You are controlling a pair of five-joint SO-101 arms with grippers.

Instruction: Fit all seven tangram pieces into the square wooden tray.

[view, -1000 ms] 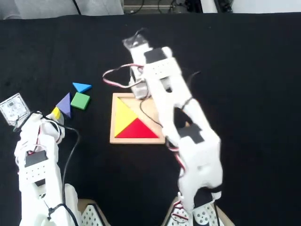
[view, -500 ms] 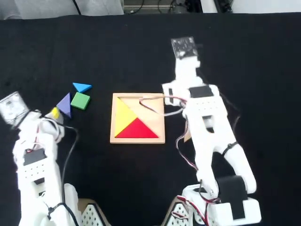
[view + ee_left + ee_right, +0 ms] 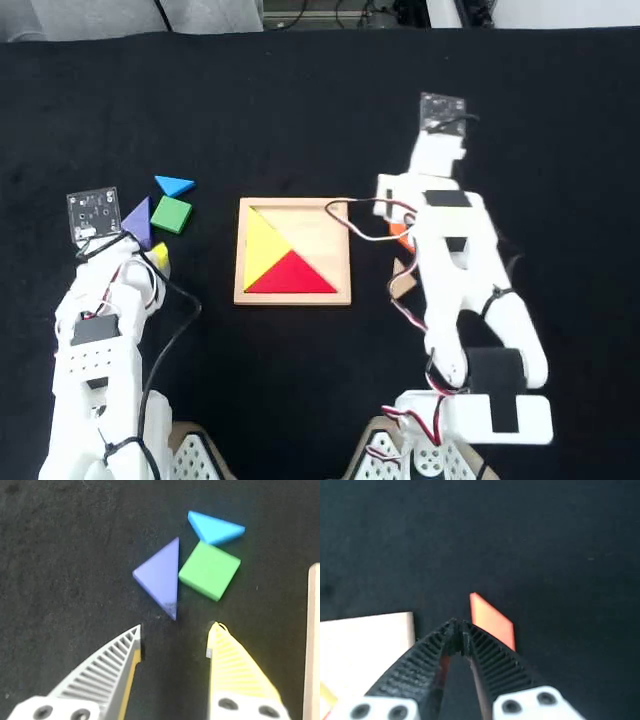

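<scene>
Purple triangle point(image 3: 162, 575) sits loose, left of the tray point(image 3: 322, 228) and just far of the left gripper point(image 3: 176, 629), whose jaws stand apart. Its long edge runs near-to-far, straight toward that gap (left arm is plainly the closer one). Beside it are one blue triangle point(image 3: 216, 527) and one green square point(image 3: 210, 570). In the tray are two triangles, yellow point(image 3: 262, 245) and red point(image 3: 292, 275). Right of the tray lies one orange piece point(image 3: 492, 620), with the right gripper point(image 3: 460, 630) just beside it, jaws together and empty.

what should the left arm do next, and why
Probably ease the left gripper forward until its open fingers straddle the purple triangle, ready to close on it. That piece lies just ahead of the gap between them, and the tray has bare wood left to fill.
</scene>
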